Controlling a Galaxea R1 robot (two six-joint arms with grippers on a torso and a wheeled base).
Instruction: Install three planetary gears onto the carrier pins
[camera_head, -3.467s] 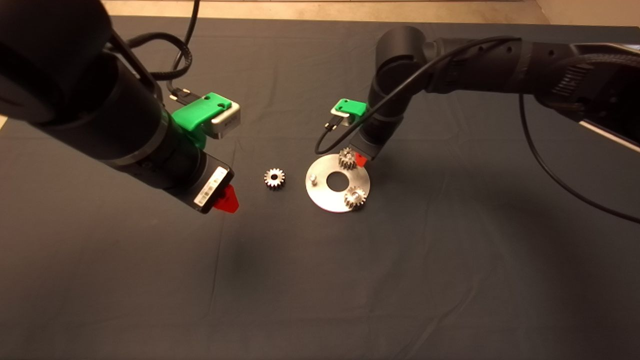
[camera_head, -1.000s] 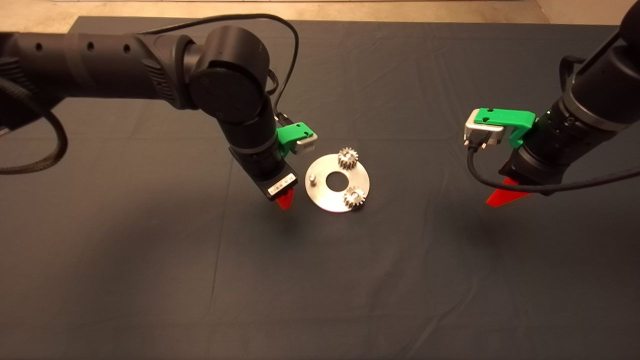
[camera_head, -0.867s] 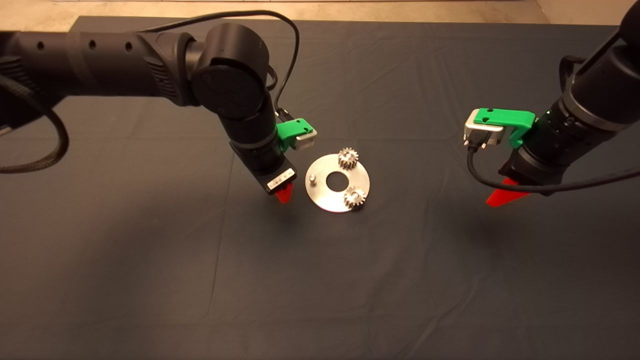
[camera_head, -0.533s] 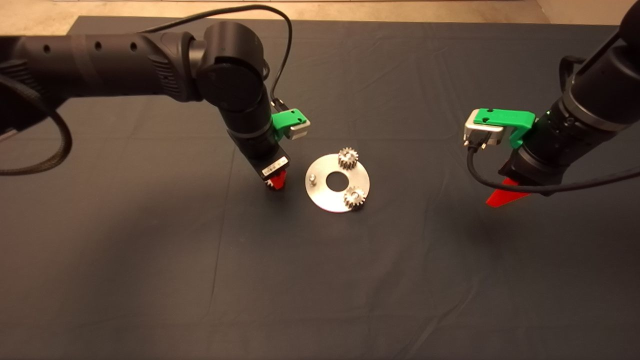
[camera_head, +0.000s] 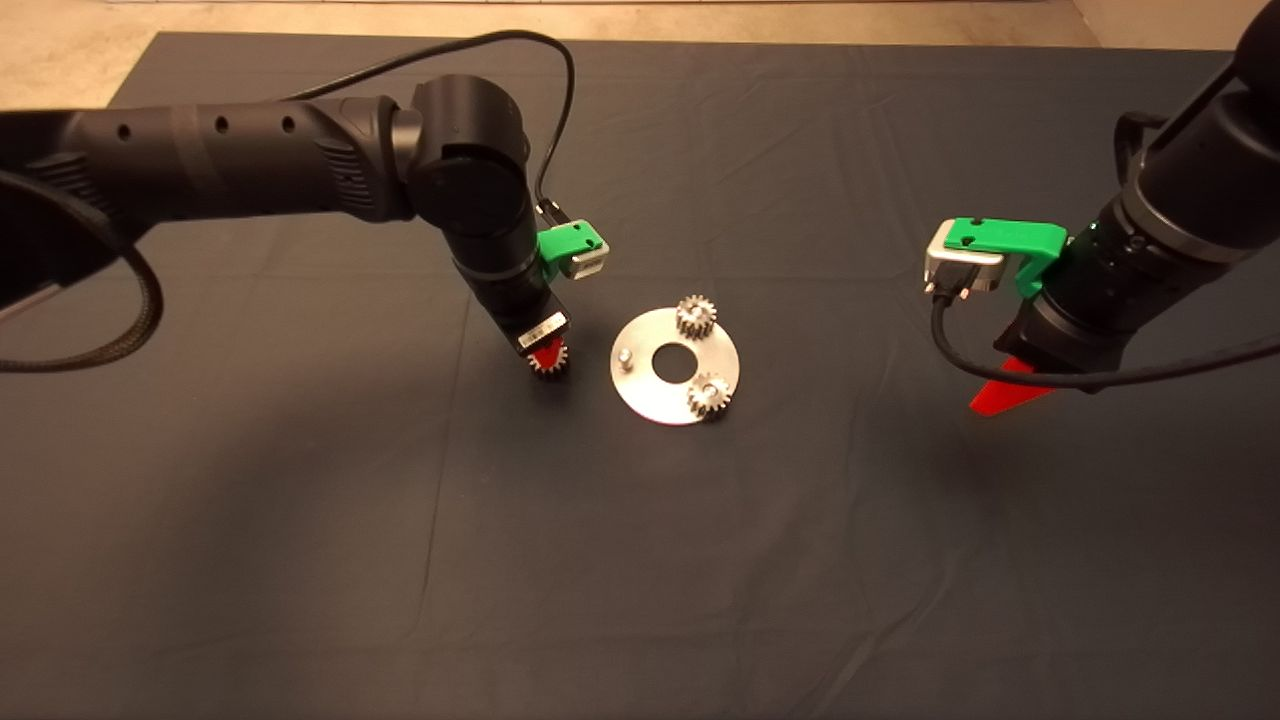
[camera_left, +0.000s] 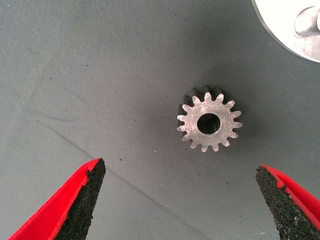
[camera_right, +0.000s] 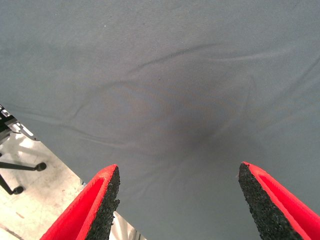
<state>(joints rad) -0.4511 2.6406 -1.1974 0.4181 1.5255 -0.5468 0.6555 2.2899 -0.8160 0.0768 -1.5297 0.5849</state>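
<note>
The shiny round disc (camera_head: 650, 392) lies at the mat's middle. Two planetary gears sit on its carrier pins, one at the far side (camera_head: 695, 316) and one at the near right (camera_head: 709, 394). The left pin (camera_head: 624, 355) is bare; it also shows in the left wrist view (camera_left: 306, 22). The third gear (camera_left: 209, 125) lies flat on the mat just left of the disc, partly hidden under my left gripper (camera_head: 547, 358) in the head view. That gripper (camera_left: 182, 200) is open, just above the gear, fingers either side of it. My right gripper (camera_head: 1005, 392) is open and empty at the right.
The dark mat (camera_head: 640, 560) has creases. In the right wrist view the mat's edge, pale floor and a wheeled stand's foot (camera_right: 20, 167) show past the gripper (camera_right: 177, 200).
My right arm left the disc and drew back to the right. My left arm swung in over the loose gear and has come down over it, fingers open.
</note>
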